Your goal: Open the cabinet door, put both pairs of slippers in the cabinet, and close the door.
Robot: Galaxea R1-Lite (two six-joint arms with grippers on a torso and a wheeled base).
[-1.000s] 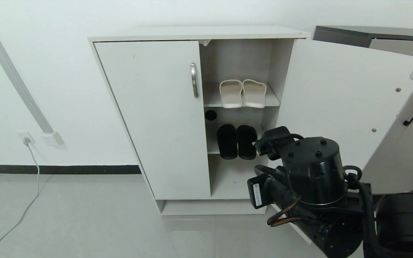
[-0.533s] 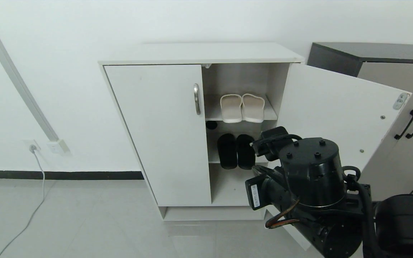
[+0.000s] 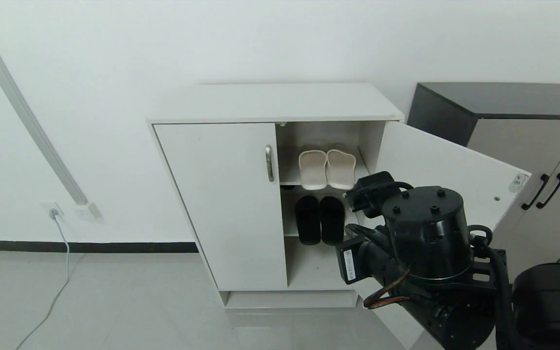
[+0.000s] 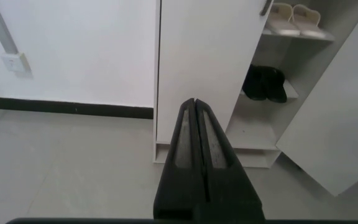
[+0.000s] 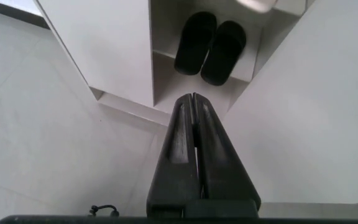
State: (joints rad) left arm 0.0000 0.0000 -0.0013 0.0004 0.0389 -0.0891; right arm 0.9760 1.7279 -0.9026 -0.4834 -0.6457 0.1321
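Observation:
The white cabinet point(image 3: 275, 102) stands against the wall, its left door point(image 3: 221, 204) closed and its right door point(image 3: 440, 170) swung open. A pair of white slippers point(image 3: 326, 168) lies on the upper shelf and a pair of black slippers point(image 3: 320, 219) on the shelf below. My right arm point(image 3: 416, 243) is in front of the open door's lower part. In its wrist view my right gripper point(image 5: 193, 96) is shut and empty, below the black slippers point(image 5: 210, 46) and beside the open door point(image 5: 303, 112). My left gripper point(image 4: 194, 102) is shut and empty, back from the cabinet over the floor.
A grey cabinet point(image 3: 528, 146) with black handles stands right behind the open door. A wall socket point(image 3: 54, 212) with a trailing cable point(image 3: 56, 296) and a slanted wall conduit point(image 3: 22, 112) are at the left. Bare tiled floor point(image 3: 139, 311) lies before the cabinet.
The whole head view has shifted: the cabinet now sits lower and smaller in the picture, so the camera has moved. Slippers stay on their shelves; my right arm keeps its place in view.

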